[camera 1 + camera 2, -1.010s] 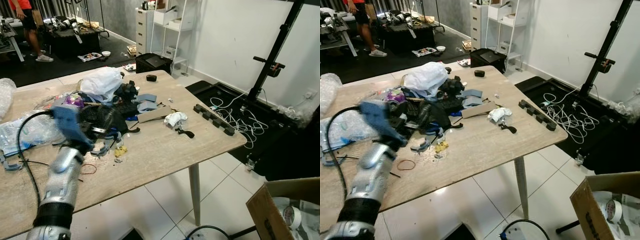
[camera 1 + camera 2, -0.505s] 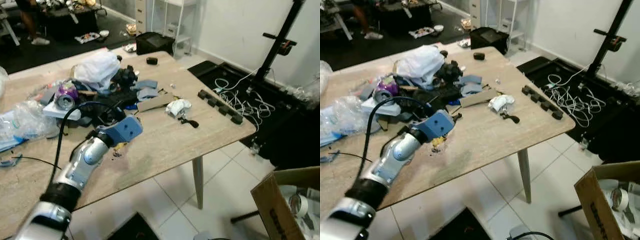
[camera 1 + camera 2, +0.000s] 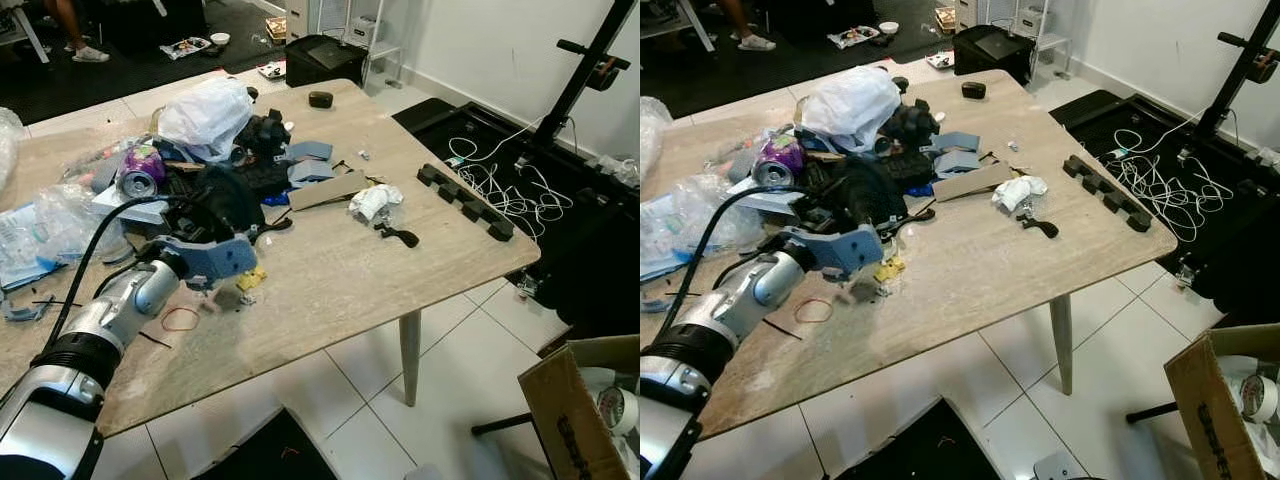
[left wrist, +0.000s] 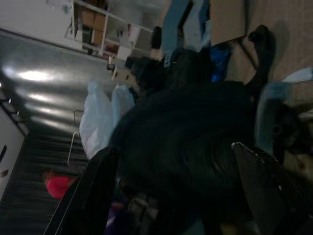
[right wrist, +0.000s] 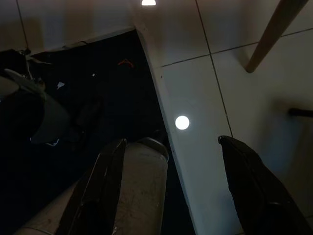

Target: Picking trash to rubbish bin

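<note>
Left eye view: the left tool (image 3: 215,262) sits left of centre on the counter (image 3: 330,280), at the near edge of the trash pile; the black bundle (image 3: 232,200) lies just beyond it, toward the upper left. The cardboard bin (image 3: 580,420) is at lower right, well apart.

Left wrist view: both fingers (image 4: 95,191) stand spread wide, empty, the bundle between and ahead.

Right wrist view: the right tool (image 5: 171,186) hangs open over floor tiles.
</note>
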Tool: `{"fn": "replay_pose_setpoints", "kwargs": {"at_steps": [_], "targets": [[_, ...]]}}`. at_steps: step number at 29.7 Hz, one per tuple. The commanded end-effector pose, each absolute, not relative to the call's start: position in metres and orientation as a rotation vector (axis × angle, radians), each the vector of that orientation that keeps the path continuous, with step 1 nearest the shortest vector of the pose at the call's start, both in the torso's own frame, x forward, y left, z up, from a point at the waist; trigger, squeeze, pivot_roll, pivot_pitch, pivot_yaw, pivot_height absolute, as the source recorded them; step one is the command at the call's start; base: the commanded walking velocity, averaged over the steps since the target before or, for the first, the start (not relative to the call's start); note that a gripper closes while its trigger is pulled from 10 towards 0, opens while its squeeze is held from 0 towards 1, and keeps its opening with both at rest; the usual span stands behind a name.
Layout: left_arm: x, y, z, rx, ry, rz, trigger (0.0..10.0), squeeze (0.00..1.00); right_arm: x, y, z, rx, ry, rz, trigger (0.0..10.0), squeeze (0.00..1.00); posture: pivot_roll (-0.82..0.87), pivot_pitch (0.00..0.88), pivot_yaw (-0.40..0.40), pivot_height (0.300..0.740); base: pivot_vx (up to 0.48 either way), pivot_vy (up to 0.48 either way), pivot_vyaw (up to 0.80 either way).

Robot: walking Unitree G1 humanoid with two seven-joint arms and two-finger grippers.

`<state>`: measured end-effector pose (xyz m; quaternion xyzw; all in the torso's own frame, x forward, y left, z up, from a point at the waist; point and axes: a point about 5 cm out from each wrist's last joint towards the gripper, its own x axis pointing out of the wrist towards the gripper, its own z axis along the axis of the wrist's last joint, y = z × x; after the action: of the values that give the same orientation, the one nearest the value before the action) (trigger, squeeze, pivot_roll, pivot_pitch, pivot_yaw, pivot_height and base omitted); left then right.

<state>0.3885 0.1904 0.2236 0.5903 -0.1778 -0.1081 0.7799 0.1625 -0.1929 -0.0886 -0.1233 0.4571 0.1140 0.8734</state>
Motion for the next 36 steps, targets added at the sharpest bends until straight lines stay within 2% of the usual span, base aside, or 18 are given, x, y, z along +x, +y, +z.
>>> {"fn": "replay_pose_setpoints", "kwargs": {"at_steps": [1, 15, 22, 27, 32, 36], "targets": [[0.387, 0.199, 0.223, 1.326, -0.378, -0.244, 10.0, 0.0, 0.097, -0.199, -0.112, -0.249, 1.204, 0.236, 10.0, 0.0, -0.1, 0.388, 0.062, 0.74, 0.0, 0.0, 0.0], [0.389, 0.175, 0.22, 1.328, -0.438, -0.346, 10.0, 0.0, 0.091, -0.203, -0.113, -0.246, 1.215, 0.217, 10.0, 0.0, -0.1, 0.389, 0.07, 0.74, 0.0, 0.0, 0.0], [0.387, 0.174, 0.216, 1.429, -0.418, -0.452, 10.0, 0.0, 0.092, -0.204, -0.112, -0.25, 1.214, 0.212, 10.0, 0.0, -0.1, 0.386, 0.069, 0.74, 0.0, 0.0, 0.0], [0.387, 0.178, 0.222, 1.426, -0.42, -0.448, 10.0, 0.0, 0.092, -0.205, -0.112, -0.254, 1.216, 0.209, 10.0, 0.0, -0.1, 0.38, 0.068, 0.74, 0.0, 0.0, 0.0], [0.388, 0.179, 0.248, 1.332, -0.491, -0.4, 10.0, 0.0, 0.093, -0.206, -0.112, -0.256, 1.215, 0.207, 10.0, 0.0, -0.1, 0.368, 0.068, 0.74, 0.0, 0.0, 0.0], [0.39, 0.179, 0.255, 1.427, -0.501, -0.386, 10.0, 0.0, 0.095, -0.205, -0.112, -0.257, 1.211, 0.206, 10.0, 0.0, -0.1, 0.361, 0.072, 0.74, 0.0, 0.0, 0.0]]}}
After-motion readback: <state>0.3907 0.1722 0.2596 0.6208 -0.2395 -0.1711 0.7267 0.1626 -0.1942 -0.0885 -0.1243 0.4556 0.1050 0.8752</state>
